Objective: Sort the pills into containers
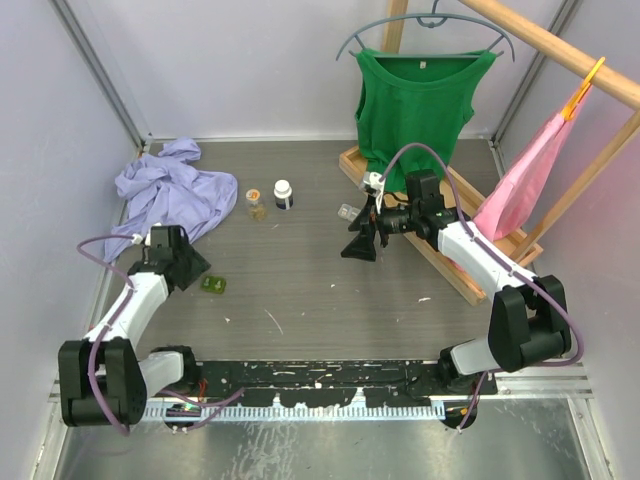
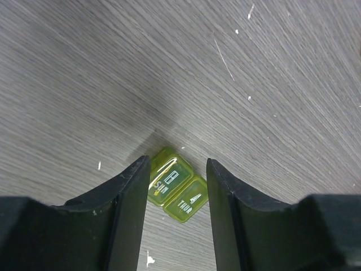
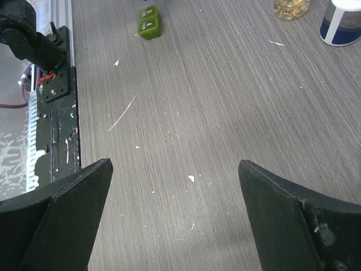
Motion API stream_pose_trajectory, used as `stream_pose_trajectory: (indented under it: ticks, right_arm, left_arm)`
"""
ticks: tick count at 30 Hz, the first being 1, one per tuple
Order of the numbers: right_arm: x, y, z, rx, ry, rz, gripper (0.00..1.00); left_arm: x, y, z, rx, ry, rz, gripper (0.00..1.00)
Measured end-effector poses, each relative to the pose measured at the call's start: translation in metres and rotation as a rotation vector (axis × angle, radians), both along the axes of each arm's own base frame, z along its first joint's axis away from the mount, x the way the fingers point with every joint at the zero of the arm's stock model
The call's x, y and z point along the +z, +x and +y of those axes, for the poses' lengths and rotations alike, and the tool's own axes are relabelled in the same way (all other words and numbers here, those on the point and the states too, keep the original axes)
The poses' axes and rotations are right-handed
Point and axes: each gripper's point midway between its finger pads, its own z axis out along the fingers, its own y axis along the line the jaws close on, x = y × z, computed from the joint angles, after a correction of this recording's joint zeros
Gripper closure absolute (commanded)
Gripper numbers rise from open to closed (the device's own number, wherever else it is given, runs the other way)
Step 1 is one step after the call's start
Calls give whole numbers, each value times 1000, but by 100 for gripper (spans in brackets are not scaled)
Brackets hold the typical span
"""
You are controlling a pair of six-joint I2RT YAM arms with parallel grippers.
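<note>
Black fingers [image 2: 127, 214] of the left pincer [image 2: 176, 169] stand half-closed above and just short of the olive-green pill case [image 2: 176, 192]; they do not pinch it. It lies flat on the grey tabletop [image 1: 300, 280] at the left, translucent, with both lids down and white print on each. A crumpled lavender shirt [image 1: 170, 195] lies just behind that arm. Further back stand a small jar of amber pills [image 1: 257, 203] and a white bottle [image 1: 284, 194]. The clear case [image 1: 347, 211] sits near the right pincer [image 3: 175, 169], which hangs wide open and empty.
</note>
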Motion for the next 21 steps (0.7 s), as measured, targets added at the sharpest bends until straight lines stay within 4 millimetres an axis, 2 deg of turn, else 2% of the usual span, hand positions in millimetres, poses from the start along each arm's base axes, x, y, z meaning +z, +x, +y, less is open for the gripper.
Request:
stream_pose_trajectory:
  ticks: [6, 16, 21]
  right_arm:
    - [0, 0, 0, 4, 1, -1, 0]
    - [-3, -2, 1, 13, 4, 16, 0]
    - [-3, -3, 1, 16, 6, 18, 0]
  left_arm:
    - [-13, 2, -6, -19, -39, 15, 63]
    - [-21, -4, -16, -28, -92, 31, 62]
    - [-28, -13, -29, -50, -162, 47, 63]
